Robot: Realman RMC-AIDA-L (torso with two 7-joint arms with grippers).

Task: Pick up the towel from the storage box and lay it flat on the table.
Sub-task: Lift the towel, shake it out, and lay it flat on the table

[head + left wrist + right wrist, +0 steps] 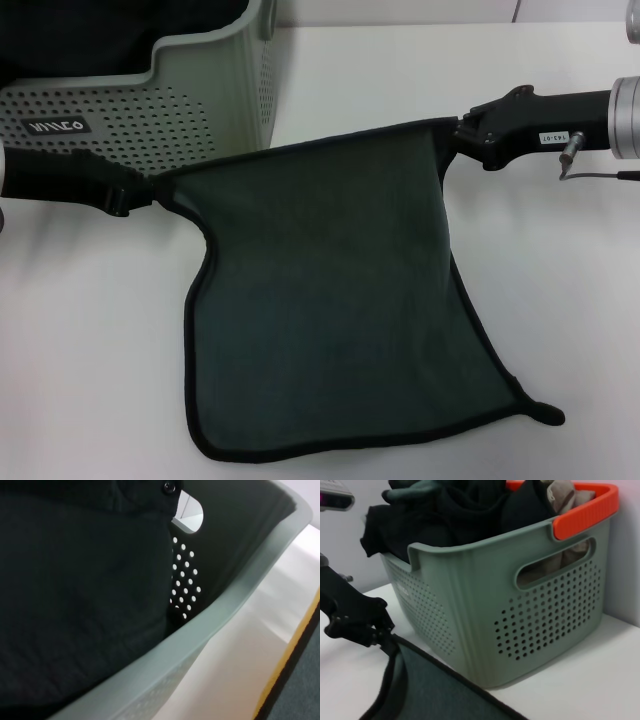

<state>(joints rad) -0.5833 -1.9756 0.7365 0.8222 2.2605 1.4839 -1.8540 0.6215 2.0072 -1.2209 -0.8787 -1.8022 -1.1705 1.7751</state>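
The towel [330,300], dark green side up with black edging, is stretched between my two grippers in front of the storage box [180,110]. Its near edge and both near corners lie on the white table [560,280]. My left gripper [140,195] is shut on the far left corner, close to the box's front wall. My right gripper [455,135] is shut on the far right corner. In the right wrist view the left gripper [382,635] pinches that corner just above the table, and the towel [435,695] sags from it. In the left wrist view, the towel [300,680] shows a yellow-orange strip.
The pale green perforated box [485,615] has an orange rim at its far side and holds a heap of black fabric [75,580]. A wall rises behind the box. White tabletop extends to the right of the towel and to its near left.
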